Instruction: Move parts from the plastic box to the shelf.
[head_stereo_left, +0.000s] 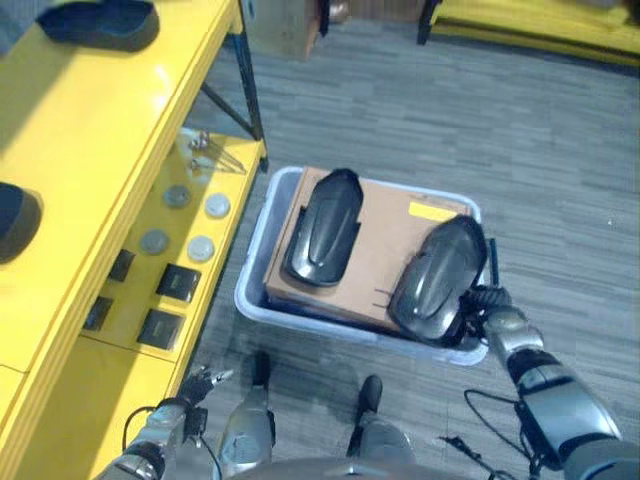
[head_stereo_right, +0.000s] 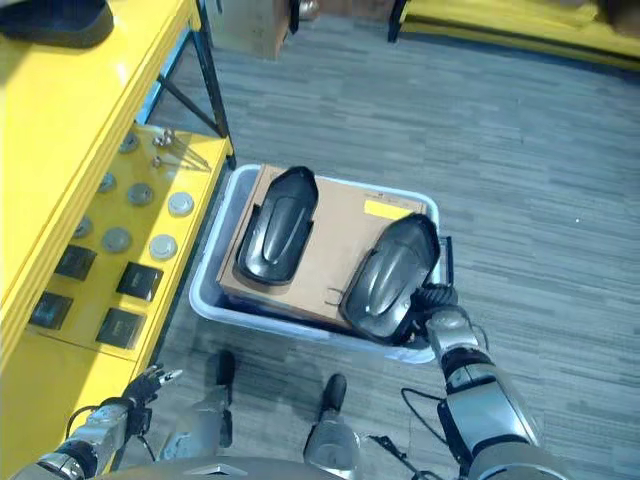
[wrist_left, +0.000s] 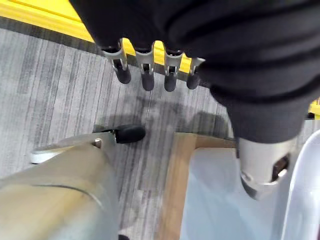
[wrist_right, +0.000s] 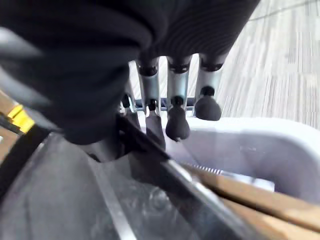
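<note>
My right hand (head_stereo_left: 478, 303) sits at the near right corner of the plastic box (head_stereo_left: 262, 240), fingers curled onto the edge of the right black part (head_stereo_left: 438, 279). From the head views I count two black parts lying on a cardboard carton (head_stereo_left: 382, 235) in the box; both run lengthwise away from me, the right one leaning rightward. The left black part (head_stereo_left: 324, 226) lies just beside the yellow shelf (head_stereo_left: 95, 130). In the right wrist view, my fingers (wrist_right: 176, 112) hook that part's rim. My left hand (wrist_left: 150, 65) hangs relaxed, holding nothing.
</note>
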